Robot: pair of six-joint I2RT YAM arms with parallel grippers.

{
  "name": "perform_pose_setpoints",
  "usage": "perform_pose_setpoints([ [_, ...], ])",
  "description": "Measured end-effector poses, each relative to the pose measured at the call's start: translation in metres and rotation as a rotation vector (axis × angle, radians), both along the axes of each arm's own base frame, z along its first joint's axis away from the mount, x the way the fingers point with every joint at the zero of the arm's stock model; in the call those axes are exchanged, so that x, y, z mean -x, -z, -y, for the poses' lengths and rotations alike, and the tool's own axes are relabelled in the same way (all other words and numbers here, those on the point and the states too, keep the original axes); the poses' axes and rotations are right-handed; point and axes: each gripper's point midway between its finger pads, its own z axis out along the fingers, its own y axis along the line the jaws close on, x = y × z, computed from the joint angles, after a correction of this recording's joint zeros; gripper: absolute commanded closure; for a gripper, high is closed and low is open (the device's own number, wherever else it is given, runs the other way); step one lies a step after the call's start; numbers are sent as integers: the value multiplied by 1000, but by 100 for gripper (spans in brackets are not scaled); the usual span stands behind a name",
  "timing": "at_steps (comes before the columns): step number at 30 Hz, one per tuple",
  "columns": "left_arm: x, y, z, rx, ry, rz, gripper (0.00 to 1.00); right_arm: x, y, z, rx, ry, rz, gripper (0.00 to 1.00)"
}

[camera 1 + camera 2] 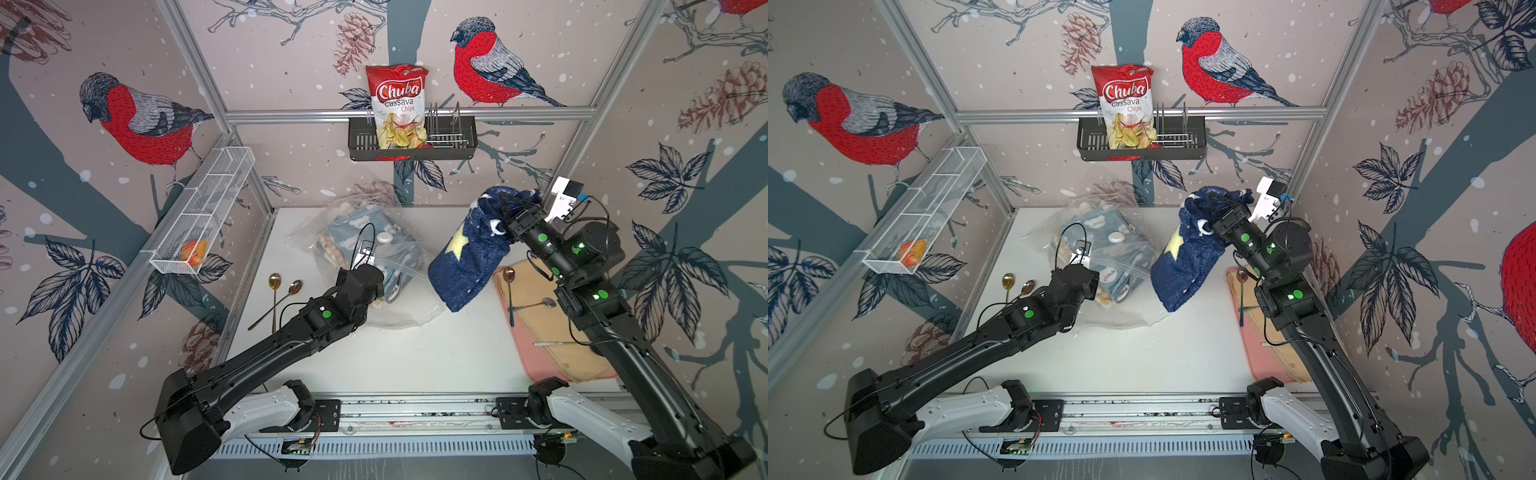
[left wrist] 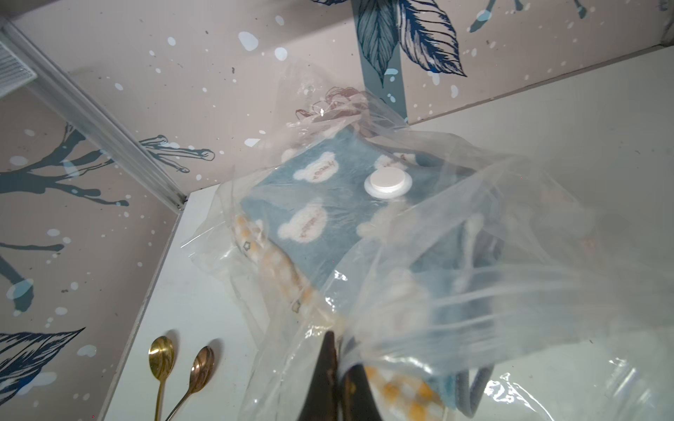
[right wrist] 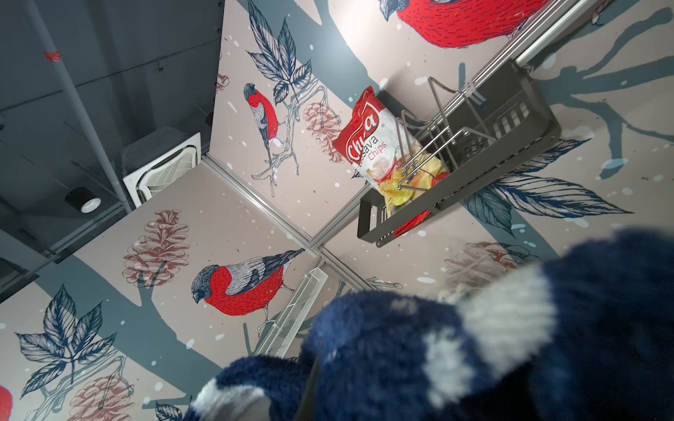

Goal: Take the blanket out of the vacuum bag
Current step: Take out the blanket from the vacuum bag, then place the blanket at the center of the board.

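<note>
While left jaws pinch the crinkly vacuum bag [image 2: 529, 237], right jaws clamp fluffy blanket [image 1: 469, 266].

A fluffy navy blanket [image 3: 456, 346] with white marks fills the foreground, blurred. Beyond, a red chips bag [image 3: 372, 142] sits in a black basket [image 3: 510, 120].

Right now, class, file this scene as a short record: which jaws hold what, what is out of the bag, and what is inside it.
Right jaws: shut on the navy star blanket, which is lifted and hangs outside the bag
Left jaws: shut on the vacuum bag, pinching its clear plastic
Inside bag: light blue bear-print fabric, under the white valve cap
Beside bag: two spoons
Status: navy blanket out; other fabric inside
</note>
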Motion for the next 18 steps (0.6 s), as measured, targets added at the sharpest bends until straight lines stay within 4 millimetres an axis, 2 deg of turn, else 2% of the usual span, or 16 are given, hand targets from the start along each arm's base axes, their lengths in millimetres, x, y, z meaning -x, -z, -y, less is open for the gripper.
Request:
perform_pose_setpoints([
  [4, -7, 2, -12, 2, -56, -1, 100, -1, 11, 9, -6, -1, -29, 100],
  [9, -10, 5, -19, 0, -83, -8, 100, 7, 15, 12, -4, -17, -27, 100],
  [15, -10, -3, -27, 26, -104, 11, 100, 11, 32, 25, -2, 7, -67, 100],
  [18, -9, -5, -29, 30, -107, 16, 100, 9, 49, 24, 6, -1, -100, 100],
])
